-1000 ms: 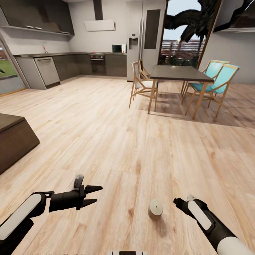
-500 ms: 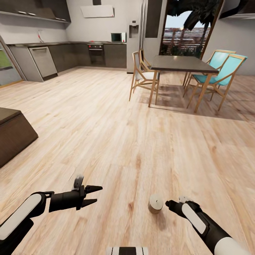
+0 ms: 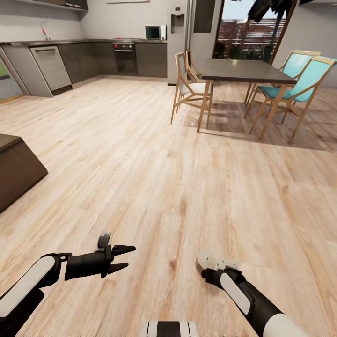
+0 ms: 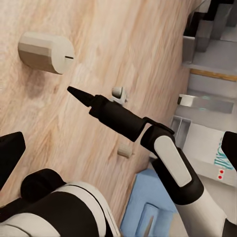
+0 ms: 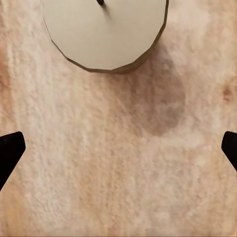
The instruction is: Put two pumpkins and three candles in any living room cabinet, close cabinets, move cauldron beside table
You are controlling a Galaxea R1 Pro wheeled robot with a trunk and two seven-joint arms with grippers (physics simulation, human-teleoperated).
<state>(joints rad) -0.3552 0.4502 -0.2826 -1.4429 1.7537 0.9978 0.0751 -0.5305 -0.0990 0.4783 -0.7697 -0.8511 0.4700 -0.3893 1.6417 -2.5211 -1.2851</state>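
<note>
A short, thick cream-beige candle (image 3: 206, 258) stands upright on the light wood plank floor (image 3: 154, 159), and everything here is placed from it. The black right gripper (image 3: 211, 270) is just beside the candle, on the robot's side of it; in the head view the two seem almost touching, but contact cannot be confirmed. In the right wrist view the candle's flat top with a small dark wick (image 5: 104, 30) lies ahead of the two black fingertips (image 5: 10, 150), which stand wide apart at the two edges of the picture with only bare floor between them, so this gripper is wide open and holds nothing.

The black left gripper (image 3: 122, 258) hovers over the floor, well apart from the candle, on its left side. Its two pointed fingers are spread wide open and nothing is between them. In the left wrist view the same candle (image 4: 46, 51) shows on the planks, and the right arm's pointed finger (image 4: 81, 95) is directed toward it.

Far beyond the candle stands a dark rectangular table (image 3: 245, 71) with wooden legs, a light wooden chair (image 3: 191, 89) and turquoise chairs (image 3: 299, 89). A dark-brown wooden block (image 3: 14, 171) sits far left of the candle.
</note>
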